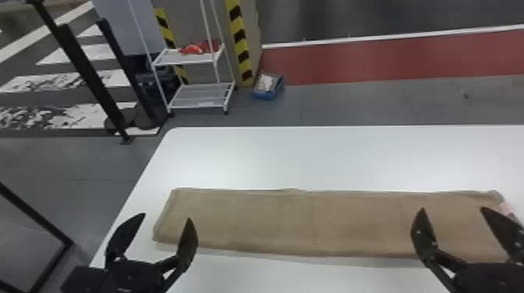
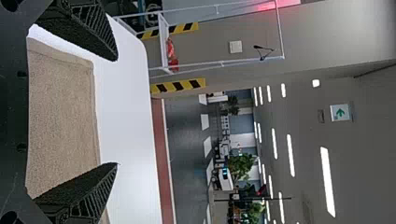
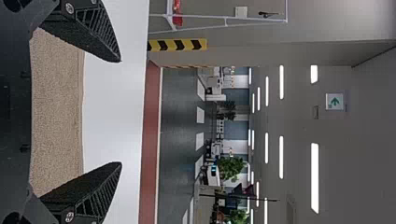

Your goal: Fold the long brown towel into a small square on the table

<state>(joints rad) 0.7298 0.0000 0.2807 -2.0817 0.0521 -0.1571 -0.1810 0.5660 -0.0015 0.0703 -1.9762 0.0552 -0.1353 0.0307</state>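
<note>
One long, flat towel of brown cloth (image 1: 312, 222) lies crosswise on the white, round-cornered table (image 1: 312, 156) in the head view, a small pale pink patch (image 1: 507, 208) at its right end. The black left claw (image 1: 166, 216) is spread near the towel's left end; the black right claw (image 1: 452, 209), also spread, is by the right end. Beyond the table stand a white metal-framed rack (image 1: 197, 105) and a blue box (image 1: 269, 95).

In the left wrist view, the left claw (image 2: 116, 112) has its ridged fingers wide apart, holding nothing, the towel's end visible between them.

In the right wrist view, the right claw (image 3: 120, 112) is equally spread and unloaded, with the towel's far edge running between its fingers.
</note>
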